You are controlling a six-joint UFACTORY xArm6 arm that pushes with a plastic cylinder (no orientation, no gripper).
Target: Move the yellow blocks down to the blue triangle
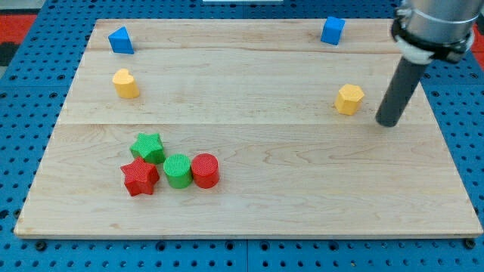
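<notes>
A blue triangle (120, 40) sits near the board's top left corner. A yellow heart-shaped block (125, 83) lies just below it at the view's left. A yellow hexagonal block (349, 99) lies at the view's right. My tip (389, 122) rests on the board just to the right of the yellow hexagon, a small gap apart from it. The dark rod rises up and to the right out of the view's top.
A blue cube (333, 30) sits at the top right. A green star (147, 147), a red star (140, 177), a green cylinder (178, 170) and a red cylinder (205, 170) cluster at the lower left. The wooden board (302, 196) lies on blue pegboard.
</notes>
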